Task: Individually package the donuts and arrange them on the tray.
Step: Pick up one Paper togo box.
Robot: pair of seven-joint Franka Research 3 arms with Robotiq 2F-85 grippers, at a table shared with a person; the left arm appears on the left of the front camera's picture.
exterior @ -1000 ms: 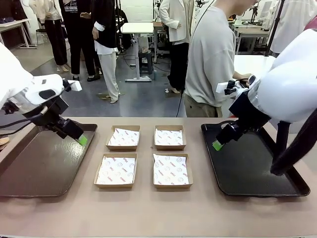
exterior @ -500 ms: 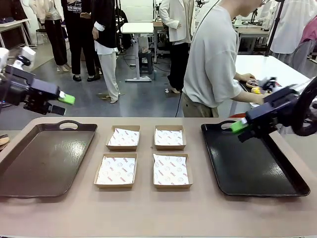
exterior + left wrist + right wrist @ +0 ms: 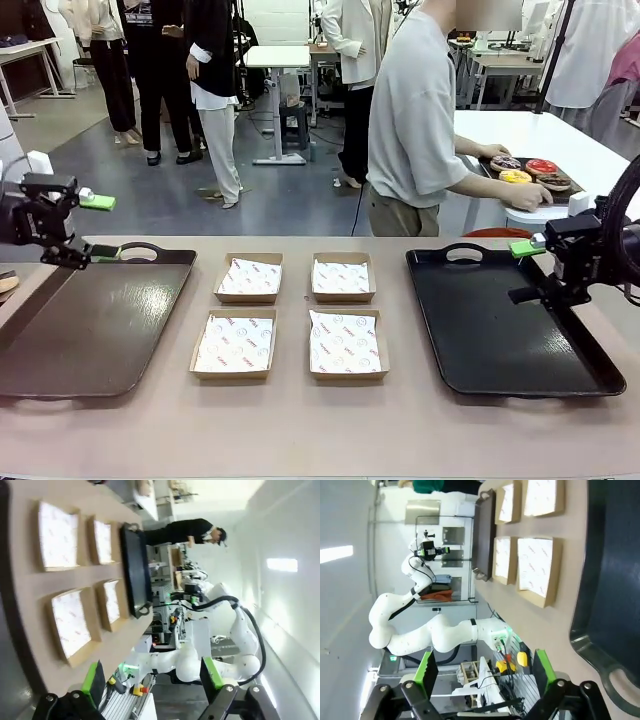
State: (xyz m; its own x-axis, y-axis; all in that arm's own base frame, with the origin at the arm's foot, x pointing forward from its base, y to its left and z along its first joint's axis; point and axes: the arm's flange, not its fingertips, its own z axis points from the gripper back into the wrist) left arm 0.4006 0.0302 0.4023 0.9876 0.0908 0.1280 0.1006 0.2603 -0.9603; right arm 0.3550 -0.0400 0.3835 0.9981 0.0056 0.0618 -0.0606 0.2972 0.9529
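Note:
Several donuts (image 3: 529,172) lie on a small dark board on the white table behind the person, whose hand (image 3: 524,197) rests at its near edge. My left gripper (image 3: 100,227) hovers open and empty above the far left corner of the brown tray (image 3: 60,340). At the right edge of the black tray (image 3: 500,340), my right gripper (image 3: 522,271) also stands open and empty. The left wrist view has my open left gripper (image 3: 152,680) turned sideways towards the table. The right wrist view shows the same of my right gripper (image 3: 485,672).
Four paper-lined cardboard boxes (image 3: 288,313) sit in a two-by-two block between the trays. The person (image 3: 415,120) stands at the far side, turned towards the white table (image 3: 500,130). Other people stand farther back.
Both arms have lifted off the trays and swung outward, turning the grippers sideways. The person has turned to the back table and reached for the donut board.

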